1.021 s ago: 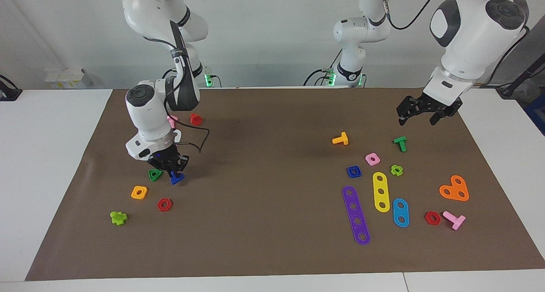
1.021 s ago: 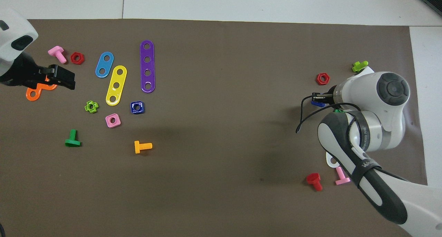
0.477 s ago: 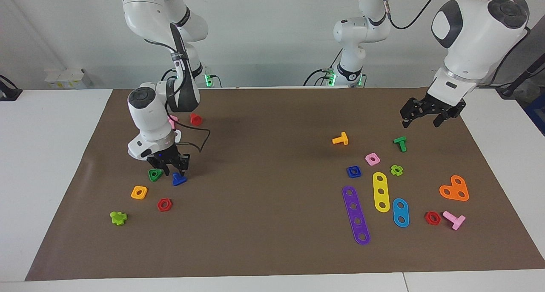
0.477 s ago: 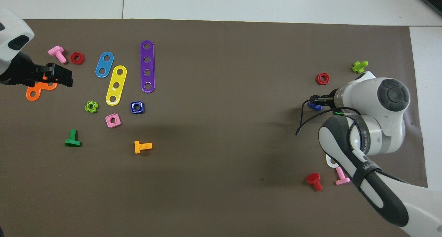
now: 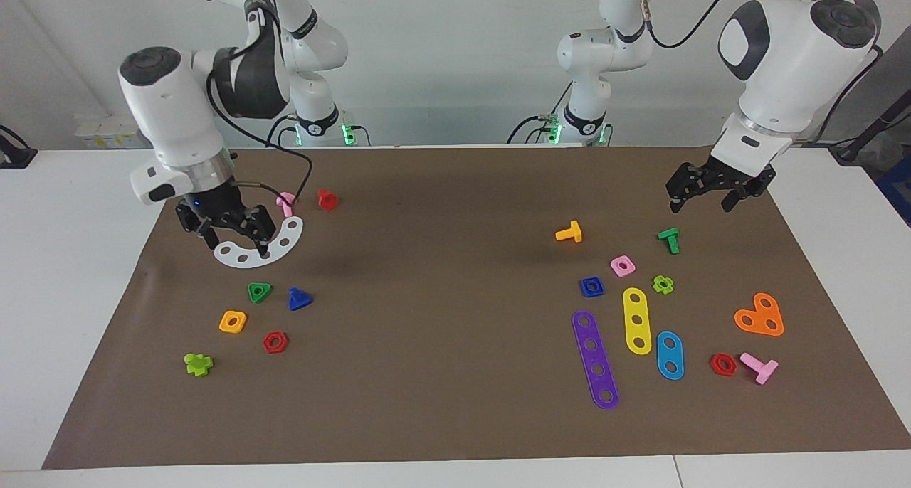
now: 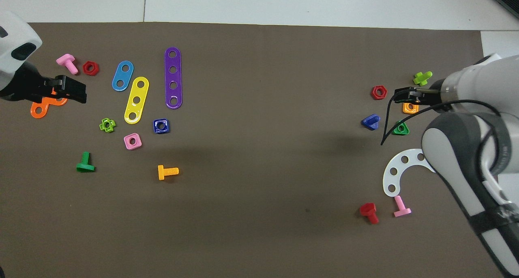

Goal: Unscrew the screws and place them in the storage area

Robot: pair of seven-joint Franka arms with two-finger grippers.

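Observation:
The dark-blue screw (image 5: 299, 299) lies on its side on the brown paper mat (image 5: 455, 210), beside the green triangular piece (image 5: 259, 292); it also shows in the overhead view (image 6: 371, 121) on the mat (image 6: 263, 148). My right gripper (image 5: 235, 237) is open and empty, raised over the white arc plate (image 5: 286, 240), apart from the screw. In the overhead view it (image 6: 406, 95) covers only the edge of the orange nut. My left gripper (image 5: 701, 200) is open and empty, hanging over the mat at the left arm's end, and shows in the overhead view (image 6: 77, 90).
Near the blue screw lie an orange nut (image 5: 233, 321), a red hex nut (image 5: 275, 342), a lime cross piece (image 5: 198, 364), a red screw (image 5: 327, 199) and a pink screw (image 5: 286, 203). At the left arm's end lie coloured strips (image 5: 594, 358), a blue square nut (image 5: 591, 287) and other screws.
My right gripper let go of the dark-blue screw, which now lies on the mat, then rose and moved over the white arc plate. My left gripper has barely moved.

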